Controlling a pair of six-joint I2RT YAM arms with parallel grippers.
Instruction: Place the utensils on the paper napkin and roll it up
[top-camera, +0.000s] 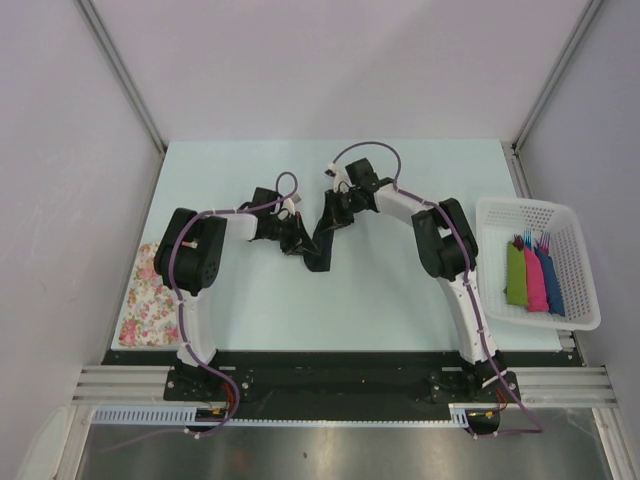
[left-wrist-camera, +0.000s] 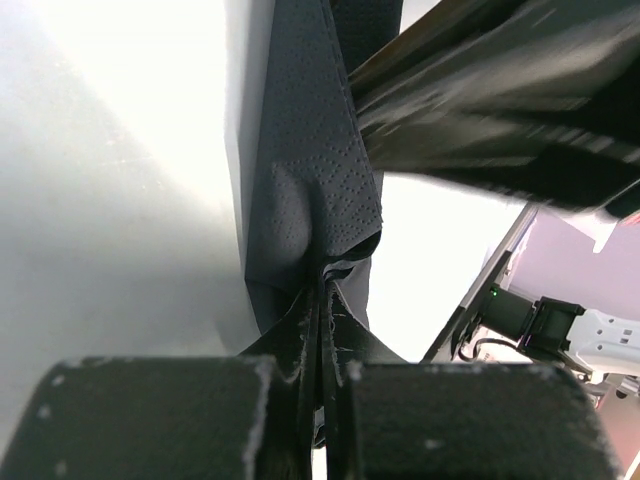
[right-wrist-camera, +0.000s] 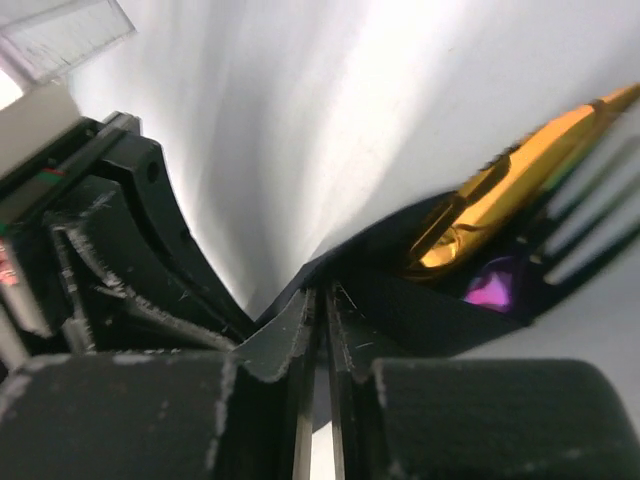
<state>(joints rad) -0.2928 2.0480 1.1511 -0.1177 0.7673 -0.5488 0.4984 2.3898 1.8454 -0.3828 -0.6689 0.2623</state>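
Observation:
The black paper napkin (top-camera: 321, 243) is folded into a long strip, lying in the middle of the table between both grippers. My left gripper (top-camera: 297, 240) is shut on its near-left edge; the left wrist view shows the embossed napkin (left-wrist-camera: 310, 190) pinched between the jaws. My right gripper (top-camera: 338, 212) is just opening on its far edge; the right wrist view shows the black napkin (right-wrist-camera: 400, 300) between the jaws. A yellow-orange utensil (right-wrist-camera: 520, 190) lies inside the napkin's fold, with dark fork tines beside it. The utensils are hidden in the top view.
A white basket (top-camera: 580, 250) at the right holds green, pink and blue bundles (top-camera: 533, 277) with fork tips. A floral cloth (top-camera: 148, 295) lies at the table's left near edge. The other arm's gripper (left-wrist-camera: 500, 110) crowds the left wrist view.

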